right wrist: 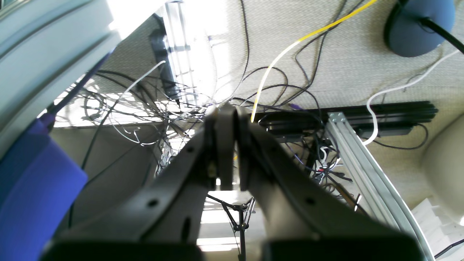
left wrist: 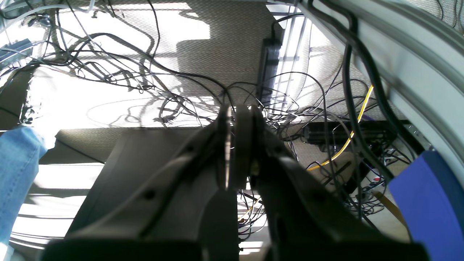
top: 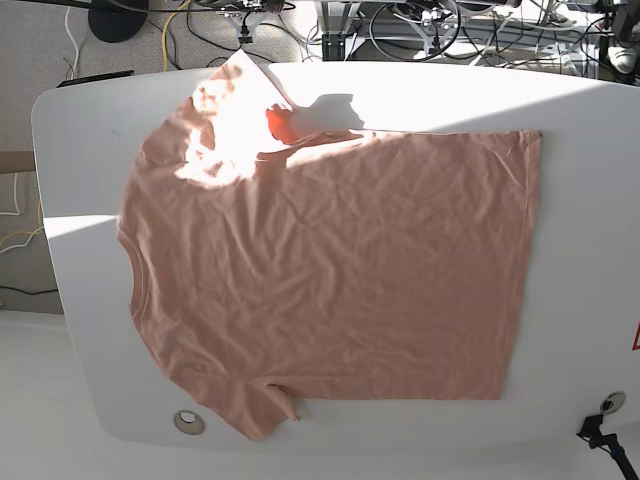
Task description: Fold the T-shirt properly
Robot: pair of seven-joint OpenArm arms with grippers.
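The T-shirt (top: 330, 280) lies flat on the worktop (top: 580, 250), long axis horizontal, neck toward frame left, hem right. Left pincer (left wrist: 237, 112) and right pincer (right wrist: 225, 110) are both closed on nothing.

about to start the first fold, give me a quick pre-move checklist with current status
1. T-shirt lies spread flat on the table: ok, though wrinkled.
2. Both sleeves visible: ok.
3. Neck at the left edge in the base view: ok.
4. left gripper shut and empty: ok.
5. right gripper shut and empty: ok.
6. Arms over the table: not ok, both wrist views show floor cables.
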